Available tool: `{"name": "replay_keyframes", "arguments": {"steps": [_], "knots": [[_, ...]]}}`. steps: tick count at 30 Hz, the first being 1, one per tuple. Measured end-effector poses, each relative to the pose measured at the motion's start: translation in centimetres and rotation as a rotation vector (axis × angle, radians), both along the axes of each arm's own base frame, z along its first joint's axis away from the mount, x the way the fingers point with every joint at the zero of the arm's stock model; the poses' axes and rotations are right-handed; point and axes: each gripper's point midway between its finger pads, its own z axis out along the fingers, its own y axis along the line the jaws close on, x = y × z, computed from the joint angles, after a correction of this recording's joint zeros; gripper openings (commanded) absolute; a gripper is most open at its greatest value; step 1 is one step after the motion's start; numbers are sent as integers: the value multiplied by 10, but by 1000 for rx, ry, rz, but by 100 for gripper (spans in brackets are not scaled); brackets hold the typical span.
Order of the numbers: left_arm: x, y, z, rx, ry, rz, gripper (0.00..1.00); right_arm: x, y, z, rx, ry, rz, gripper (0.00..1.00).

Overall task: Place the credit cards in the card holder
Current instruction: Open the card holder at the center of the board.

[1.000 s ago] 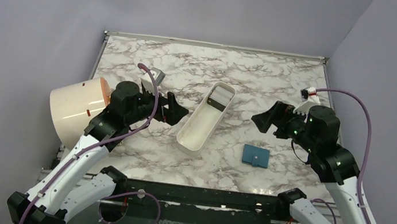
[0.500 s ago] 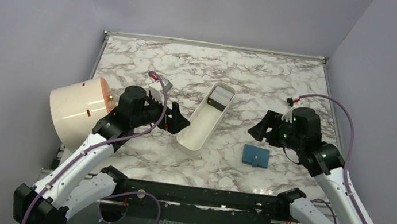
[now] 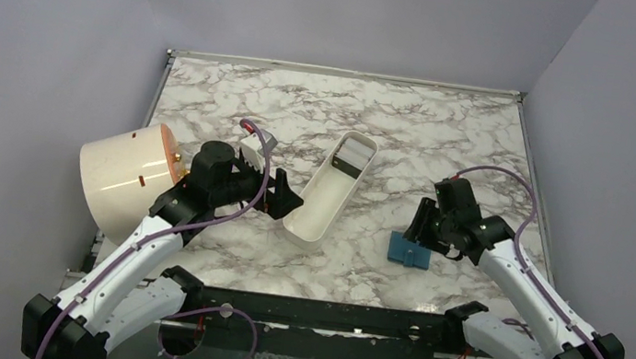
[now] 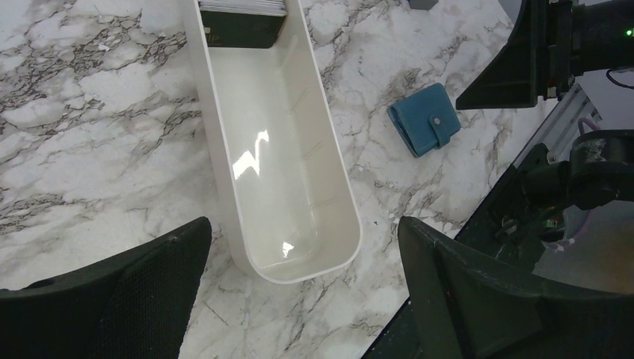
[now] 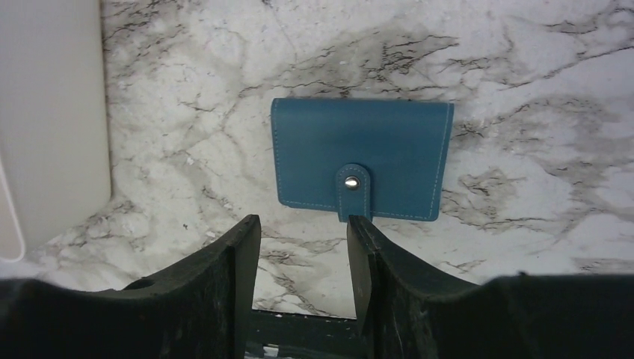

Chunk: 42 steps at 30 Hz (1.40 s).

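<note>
- Nearest you, the right gripper: its two matte black fingers stand partly apart with marble and the table's dark front edge showing in the gap, gripping nothing. Their roots are cut off at the bottom of the wrist view.
- Just past those tips lies the small teal-blue, leather-look card holder. It is folded shut and flat on the white, grey-veined marble table, with pale stitching round its edge.
- Its rounded snap tab, with a metal stud, points toward the gap. The fingertips don't touch it. The pockets inside are hidden.
- From above, that gripper covers the holder's far edge.
- Your left gripper is spread wide and holds nothing. Only its textured black finger ends show, in the lower corners of the wrist view.
- Beside your left arm, a big smooth cream cylinder lies on its side at the table's left edge.
- Ahead of the left fingers sits the long, glossy white oblong tray, with rounded ends and glare on its floor.
- At the tray's far end are the credit cards, pale ones with a black one. The frame edge crops them, so you can't count them.
</note>
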Motion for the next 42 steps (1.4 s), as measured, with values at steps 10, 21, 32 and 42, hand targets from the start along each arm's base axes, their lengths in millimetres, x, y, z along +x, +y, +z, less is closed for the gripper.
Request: {"name": "replay_keyframes", "arguments": {"steps": [10,21,32,42], "knots": [[-4,0,6,-13,-29,-13,98,-3,-7,-24,-87,92,-60,46],[-7,3,14,-20,-73,-17,98,-12,-6,-48,-170,188,-47,45],[-7,3,14,-17,-79,-15,97,-16,-3,-72,-261,249,-13,36],[-3,9,7,6,-57,25,93,-12,7,-71,-307,180,68,2]]}}
